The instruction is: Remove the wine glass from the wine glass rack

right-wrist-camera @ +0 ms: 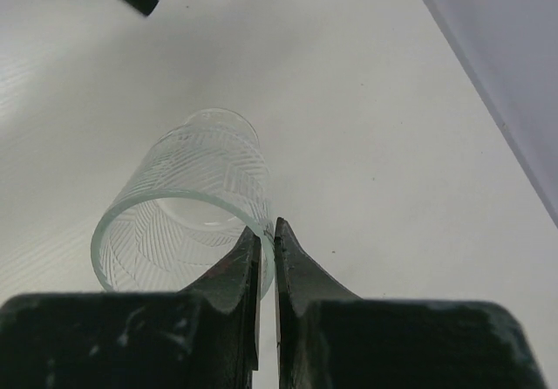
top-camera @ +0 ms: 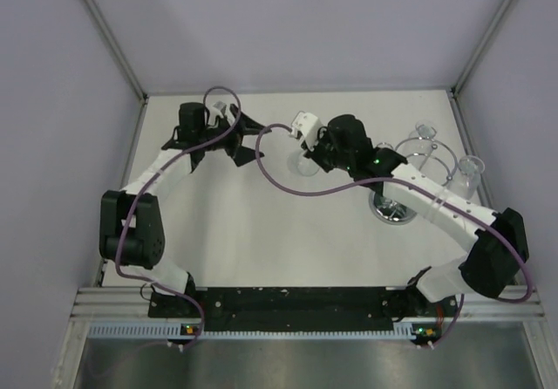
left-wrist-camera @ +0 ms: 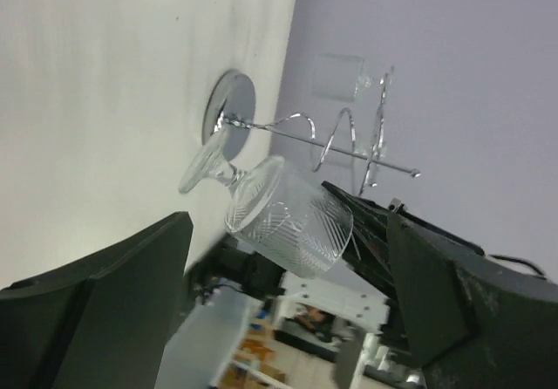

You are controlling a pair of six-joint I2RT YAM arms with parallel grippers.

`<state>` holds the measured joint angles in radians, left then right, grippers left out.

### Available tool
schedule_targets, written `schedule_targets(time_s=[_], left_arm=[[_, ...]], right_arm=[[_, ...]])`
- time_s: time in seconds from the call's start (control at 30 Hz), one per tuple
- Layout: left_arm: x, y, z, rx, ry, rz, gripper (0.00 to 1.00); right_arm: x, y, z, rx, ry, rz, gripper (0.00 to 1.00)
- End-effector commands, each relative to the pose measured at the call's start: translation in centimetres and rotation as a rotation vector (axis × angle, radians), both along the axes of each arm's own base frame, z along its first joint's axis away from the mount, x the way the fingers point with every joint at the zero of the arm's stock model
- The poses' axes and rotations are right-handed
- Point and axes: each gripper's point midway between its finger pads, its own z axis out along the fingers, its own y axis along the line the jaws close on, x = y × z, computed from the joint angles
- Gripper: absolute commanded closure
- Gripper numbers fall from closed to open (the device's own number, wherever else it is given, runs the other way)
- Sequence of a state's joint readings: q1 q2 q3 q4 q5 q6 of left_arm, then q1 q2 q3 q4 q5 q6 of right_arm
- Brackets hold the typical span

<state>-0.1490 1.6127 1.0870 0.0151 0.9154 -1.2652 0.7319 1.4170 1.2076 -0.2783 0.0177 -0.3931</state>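
Observation:
The wine glass (top-camera: 304, 163) is clear with an etched line pattern, and it is off the wine glass rack (top-camera: 429, 164). My right gripper (right-wrist-camera: 268, 239) is shut on the rim of the wine glass (right-wrist-camera: 179, 210), one finger inside the bowl and one outside. In the left wrist view the wine glass (left-wrist-camera: 283, 217) hangs tilted, foot toward the table, just beyond my open left gripper (left-wrist-camera: 288, 310). That left gripper (top-camera: 250, 141) sits a short way left of the glass with nothing between its fingers. The chrome rack (left-wrist-camera: 349, 138) stands behind on its disc base (left-wrist-camera: 228, 110).
Two more glasses (top-camera: 425, 133) (top-camera: 471, 172) hang on the rack at the right, near the side wall. The rack's mirror base (top-camera: 394, 208) lies under my right forearm. A purple cable (top-camera: 288, 184) loops over the table between the arms.

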Motion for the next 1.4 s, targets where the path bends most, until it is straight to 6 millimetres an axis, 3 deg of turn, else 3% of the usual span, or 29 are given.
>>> schedule_targets(time_s=[0.0,0.07,0.2,0.37,0.47,0.8,0.97,1.07,1.27,1.37], left_arm=[[0.9,2.5,6.1,0.326,-0.558,-0.033,0.02],[0.7,3.8,7.8,0.420,-0.731,0.011,0.02],[0.3,6.9,9.9,0.627,-0.988,0.146,0.02],[0.2,11.8,8.7,0.917,-0.924,0.267,0.02],[-0.7,13.2,8.4,1.020,-0.946,0.241,0.02],[-4.8,11.1,11.7,0.987,-1.252,0.098,0.05],[-5.4,10.5,12.7,0.974,-1.318,0.048,0.07],[-4.8,11.2,12.7,1.006,-1.271,0.078,0.07],[-3.8,11.6,11.4,1.039,-1.186,0.051,0.11],[-3.6,11.5,10.6,1.030,-1.165,0.038,0.12]], right_arm=[[-1.8,1.5,1.2,-0.025,0.046,0.168,1.00],[-2.8,1.7,-0.4,-0.074,0.124,0.219,1.00],[-3.9,2.3,-1.6,-0.100,0.185,0.302,1.00],[-4.2,2.2,-3.5,-0.168,0.220,0.354,1.00],[-4.8,2.1,-4.7,-0.228,0.248,0.412,1.00],[-5.0,1.7,-7.5,-0.376,0.247,0.515,1.00],[-4.7,1.8,-8.5,-0.403,0.275,0.516,1.00],[-4.6,1.6,-9.1,-0.422,0.291,0.506,0.99],[-4.8,1.5,-9.7,-0.430,0.323,0.505,0.74],[-4.8,1.5,-9.0,-0.420,0.310,0.498,0.59]])
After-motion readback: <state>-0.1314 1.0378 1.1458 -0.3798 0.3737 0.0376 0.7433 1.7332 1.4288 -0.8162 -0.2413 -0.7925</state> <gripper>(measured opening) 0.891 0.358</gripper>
